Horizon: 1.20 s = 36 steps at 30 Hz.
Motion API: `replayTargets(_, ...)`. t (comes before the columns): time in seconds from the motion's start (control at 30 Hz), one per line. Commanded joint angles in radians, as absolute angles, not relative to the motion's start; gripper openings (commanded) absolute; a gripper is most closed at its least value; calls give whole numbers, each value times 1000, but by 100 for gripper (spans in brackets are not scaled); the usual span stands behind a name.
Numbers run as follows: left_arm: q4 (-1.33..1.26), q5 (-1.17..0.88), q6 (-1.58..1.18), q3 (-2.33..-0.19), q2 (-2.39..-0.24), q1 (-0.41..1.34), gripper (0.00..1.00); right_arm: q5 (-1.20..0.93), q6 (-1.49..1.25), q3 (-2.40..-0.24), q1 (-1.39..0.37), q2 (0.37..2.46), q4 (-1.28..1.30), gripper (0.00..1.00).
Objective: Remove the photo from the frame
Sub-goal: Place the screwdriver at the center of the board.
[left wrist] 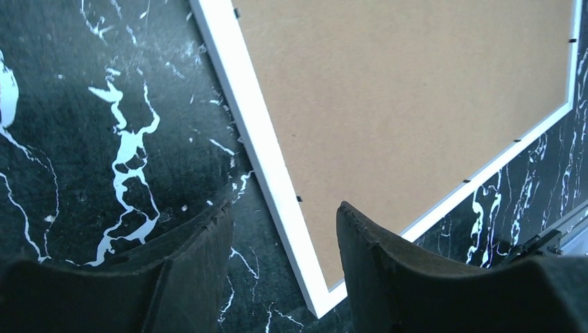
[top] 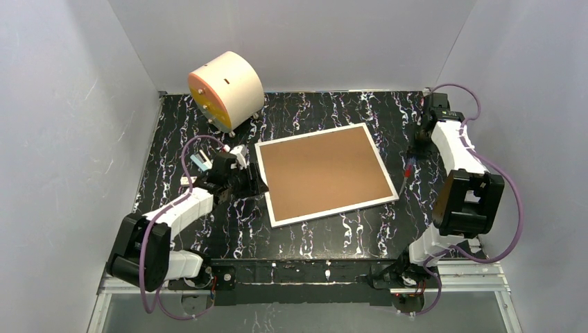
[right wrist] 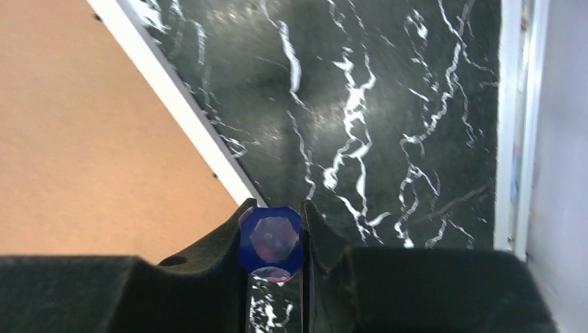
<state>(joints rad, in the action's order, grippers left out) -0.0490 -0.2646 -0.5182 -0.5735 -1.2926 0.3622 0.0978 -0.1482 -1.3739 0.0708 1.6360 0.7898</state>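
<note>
And there we had it: the frame [top: 326, 175] lay face down in the middle of the black marbled table [top: 326, 243], turned a little askew. Its brown back panel [left wrist: 388, 104] faced up inside the thin white rim [left wrist: 267, 152]. Small dark clips dotted the inner edge of that rim. The photo itself was hidden from us; only the fibreboard showed. We could read no writing on the board or the rim.

Over on the left, the left gripper [left wrist: 284, 214] hovered at the frame's left side, near its near corner. Its jaws stood parted and gripped nothing. One finger [left wrist: 201, 257] hung over bare table and the other [left wrist: 388, 263] over the brown board, with the white rim running between them.

On the right, the right gripper [right wrist: 276, 208] was clamped on a blue-capped tool [right wrist: 270, 241], whose six-sided blue end pointed at the wrist camera. It sat just off the frame's right edge, beside a corner of the white rim. We could not tell whether the tool's tip touched the frame.

At the back left of the table stood a cream cylinder [top: 225, 90] with an orange and yellow face, well apart from the frame.
</note>
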Motion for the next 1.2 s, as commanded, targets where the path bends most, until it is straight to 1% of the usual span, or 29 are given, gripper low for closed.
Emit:
replayTargets(0.0,71,-303,-435,-654,-1245,367,55,141,-71,-1390,109,1641,886,1)
replayTargets(0.13,105,-332,-400,-673,-1242,367,56,145,-57,-1347,123,1717,856,1)
replayTargets(0.4,113,-390,-381,-685,-1219,367,61,169,-59,-1443,122,1920,918,1)
replayTargets(0.6,118,-387,-383,-680,-1190,367,63,168,-73,-1474,121,2013,927,2)
replayTargets(0.7,112,-378,-390,-670,-1176,367,63,166,-78,-1485,114,2046,940,8)
replayTargets(0.77,113,-370,-390,-672,-1171,367,63,161,-76,-1491,105,2062,943,15)
replayTargets(0.87,118,-363,-388,-674,-1170,367,64,173,-78,-1496,95,2077,944,19)
replayTargets(0.97,115,-363,-391,-671,-1171,367,64,171,-83,-1493,92,2082,943,32)
replayTargets(1.03,114,-363,-393,-671,-1173,367,64,175,-86,-1492,91,2080,940,38)
replayTargets(1.17,120,-352,-390,-672,-1174,367,64,134,-75,-1511,89,2069,949,41)
